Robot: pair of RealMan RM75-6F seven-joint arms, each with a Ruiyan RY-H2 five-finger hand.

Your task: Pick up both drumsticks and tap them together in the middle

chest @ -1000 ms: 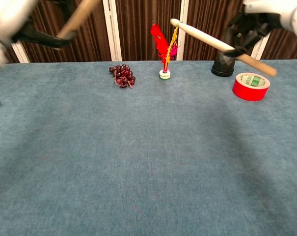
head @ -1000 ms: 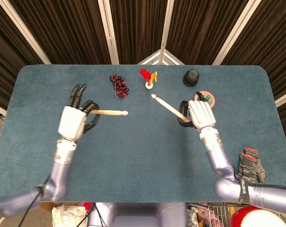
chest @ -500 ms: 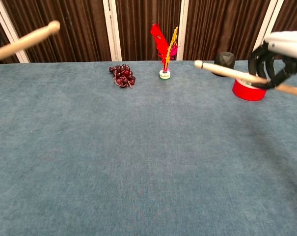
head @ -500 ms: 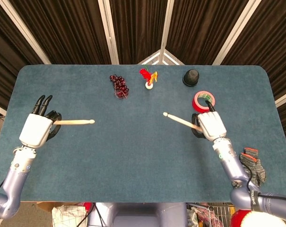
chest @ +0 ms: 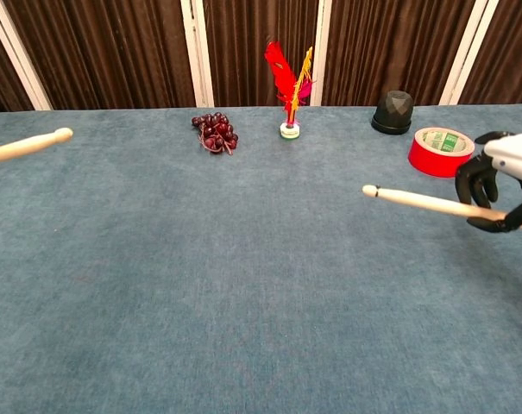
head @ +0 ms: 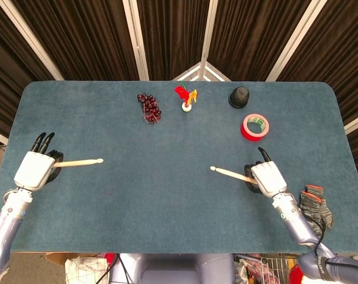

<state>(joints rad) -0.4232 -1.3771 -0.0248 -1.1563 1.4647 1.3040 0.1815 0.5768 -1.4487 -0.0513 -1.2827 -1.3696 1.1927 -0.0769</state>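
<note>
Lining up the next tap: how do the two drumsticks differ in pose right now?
The left drumstick lies almost level across the head view, while the right drumstick slants, its tip further from the robot than its grip. The left one sits near the table's left edge; the right one is nearer the middle. Both are gripped at the butt, by the left robot hand and the right robot hand, with tips pointing inward and well apart.

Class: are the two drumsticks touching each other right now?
Apart. The head view shows bare table between the left drumstick and the right drumstick.
</note>
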